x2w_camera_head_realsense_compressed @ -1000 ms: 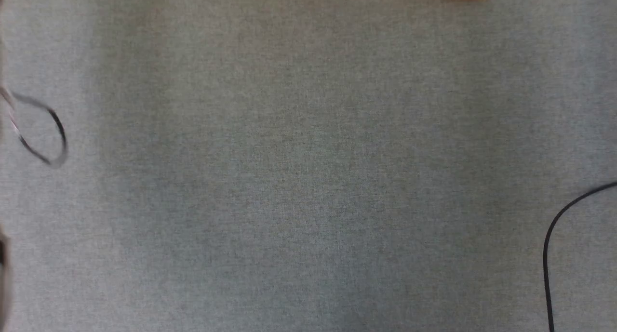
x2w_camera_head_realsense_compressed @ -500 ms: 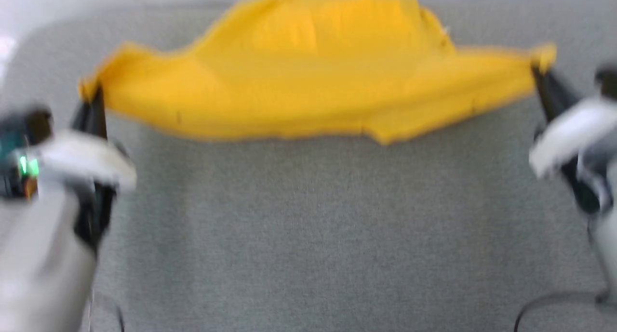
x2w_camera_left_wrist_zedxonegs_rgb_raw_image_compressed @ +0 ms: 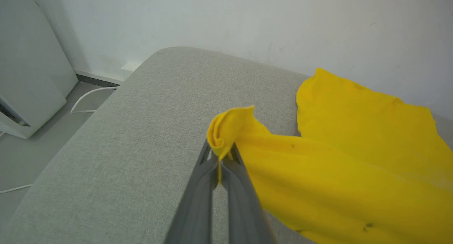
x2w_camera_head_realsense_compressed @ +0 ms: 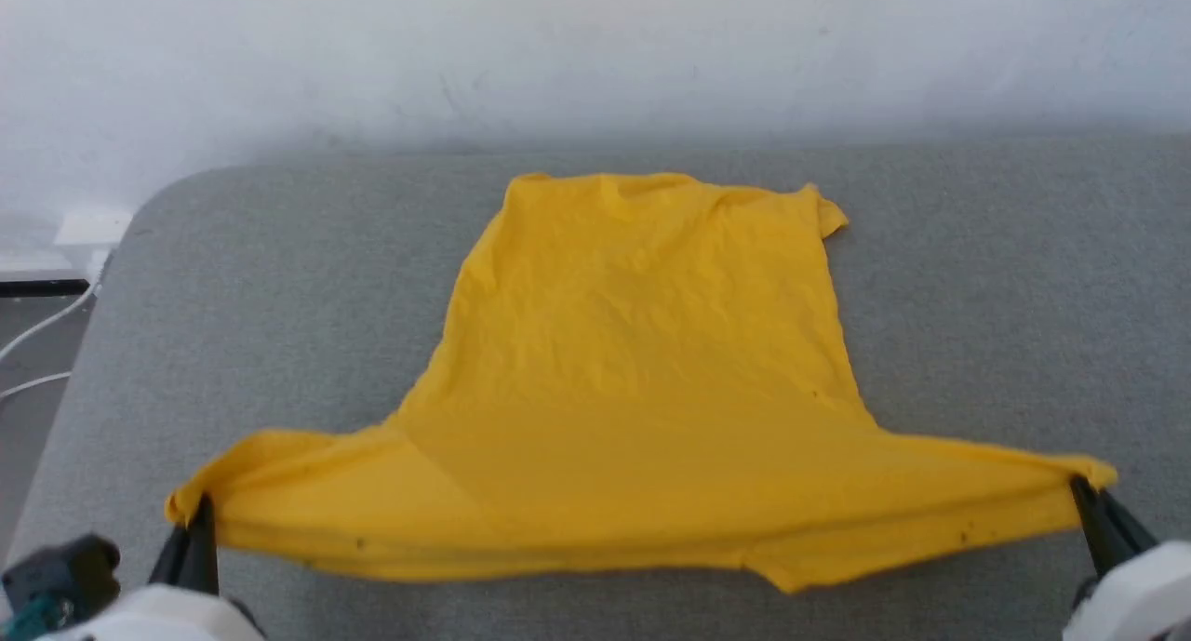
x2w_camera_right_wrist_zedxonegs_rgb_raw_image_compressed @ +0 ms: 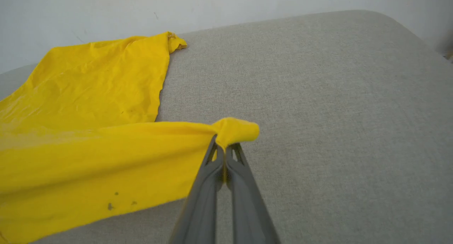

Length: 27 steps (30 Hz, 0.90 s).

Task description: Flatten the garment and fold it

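The garment (x2w_camera_head_realsense_compressed: pixel 642 362), a plain bright yellow T-shirt with no print showing, lies spread on the grey padded table (x2w_camera_head_realsense_compressed: pixel 1005 278). Its far end rests flat near the wall, and its near edge is stretched wide and lifted between my two grippers. My left gripper (x2w_camera_head_realsense_compressed: pixel 197 520) is shut on the near left corner, which bunches over its tips in the left wrist view (x2w_camera_left_wrist_zedxonegs_rgb_raw_image_compressed: pixel 221 155). My right gripper (x2w_camera_head_realsense_compressed: pixel 1084 492) is shut on the near right corner, seen pinched in the right wrist view (x2w_camera_right_wrist_zedxonegs_rgb_raw_image_compressed: pixel 224 148). The garment (x2w_camera_left_wrist_zedxonegs_rgb_raw_image_compressed: pixel 354 159) (x2w_camera_right_wrist_zedxonegs_rgb_raw_image_compressed: pixel 88 130) trails away from each gripper toward the wall.
A white wall (x2w_camera_head_realsense_compressed: pixel 595 55) runs along the table's far edge. Left of the table's rounded corner, white cables (x2w_camera_head_realsense_compressed: pixel 37 343) lie on the floor, and a white appliance (x2w_camera_left_wrist_zedxonegs_rgb_raw_image_compressed: pixel 28 77) stands there. Bare grey table surface lies on both sides of the garment.
The head camera has tilted up from bare table to the whole garment. The garment's near edge stays stretched between both shut grippers, which now sit lower in the picture.
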### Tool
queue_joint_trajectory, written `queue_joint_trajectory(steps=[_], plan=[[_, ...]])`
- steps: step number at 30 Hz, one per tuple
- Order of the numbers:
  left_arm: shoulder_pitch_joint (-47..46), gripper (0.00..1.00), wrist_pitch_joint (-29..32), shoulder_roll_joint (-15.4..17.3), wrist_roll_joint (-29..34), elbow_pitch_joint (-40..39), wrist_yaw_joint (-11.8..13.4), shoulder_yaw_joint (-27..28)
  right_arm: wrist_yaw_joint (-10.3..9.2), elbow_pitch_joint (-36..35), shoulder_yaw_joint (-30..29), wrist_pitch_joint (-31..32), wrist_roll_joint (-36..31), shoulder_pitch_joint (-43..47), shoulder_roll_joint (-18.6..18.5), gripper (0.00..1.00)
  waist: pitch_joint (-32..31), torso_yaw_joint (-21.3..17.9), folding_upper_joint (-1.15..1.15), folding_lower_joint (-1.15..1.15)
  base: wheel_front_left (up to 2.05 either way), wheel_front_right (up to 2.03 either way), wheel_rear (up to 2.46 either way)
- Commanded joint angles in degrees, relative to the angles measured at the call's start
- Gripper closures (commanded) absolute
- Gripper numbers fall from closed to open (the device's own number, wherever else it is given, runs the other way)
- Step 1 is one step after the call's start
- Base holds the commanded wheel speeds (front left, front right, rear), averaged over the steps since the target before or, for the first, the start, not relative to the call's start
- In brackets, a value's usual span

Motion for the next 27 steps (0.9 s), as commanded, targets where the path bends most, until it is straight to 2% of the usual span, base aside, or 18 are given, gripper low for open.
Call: queue_joint_trajectory(steps=[1, 6, 9, 13, 14, 15, 16, 23, 27], plan=[[3.3, 1.00, 0.8, 0.8, -0.8, -1.7, 1.8, 0.8, -0.12, -2.3, -2.3, 1.3, -1.2, 2.9, 1.7, 1.00, -1.2, 1.1, -0.01, 0.02, 0.00, 0.00, 0.00], [10.6, 1.00, 2.2, 0.0, -3.0, -3.6, 4.4, 1.0, -0.12, -4.2, -5.9, 4.5, -2.8, 9.7, 4.7, 1.00, -1.5, 2.1, -0.01, 0.02, 0.00, 0.00, 0.00], [13.1, 1.00, 2.7, -1.2, -4.2, -2.7, 4.4, 0.1, -0.12, -3.0, -6.4, 5.8, -3.7, 12.8, 5.5, 1.00, -1.2, 2.6, -0.01, 0.02, 0.00, 0.00, 0.00], [13.3, 1.00, 0.9, -3.2, -4.4, -0.8, 3.2, -0.7, -0.12, -1.2, -5.1, 6.5, -4.3, 14.9, 5.9, 1.00, -0.6, 3.3, -0.01, 0.02, 0.00, 0.00, 0.00], [13.0, 1.00, 0.3, -3.7, -4.3, -0.3, 2.7, -1.0, -0.12, -1.1, -4.6, 6.4, -4.2, 15.0, 6.0, 0.89, -0.5, 3.4, -0.01, 0.02, 0.00, 0.00, 0.00], [12.4, 1.00, -0.4, -4.2, -4.1, 0.1, 2.2, -1.2, -0.12, -1.1, -4.2, 6.3, -3.6, 14.9, 6.0, 0.53, -0.4, 3.6, -0.01, 0.02, 0.00, 0.00, 0.00], [11.8, 1.00, -1.2, -4.6, -3.7, 0.4, 1.8, -1.3, -0.12, -1.5, -3.9, 6.0, -3.0, 14.6, 6.0, 0.00, -0.3, 3.8, -0.01, 0.02, 0.00, 0.00, 0.00], [8.5, 1.00, -4.8, -6.9, -2.4, 1.6, -0.5, -1.9, -0.12, -6.5, -5.2, 0.4, -0.4, 7.7, 5.9, 0.00, 0.2, 5.1, -0.01, 0.02, 0.00, 0.00, 0.00], [6.7, 1.00, -6.0, -7.9, -1.3, 0.9, -1.3, -2.2, -0.12, -2.3, -6.1, -0.8, 1.3, -1.8, 4.2, 0.00, 2.2, 6.0, -0.01, 0.02, 0.00, 0.00, 0.00]])
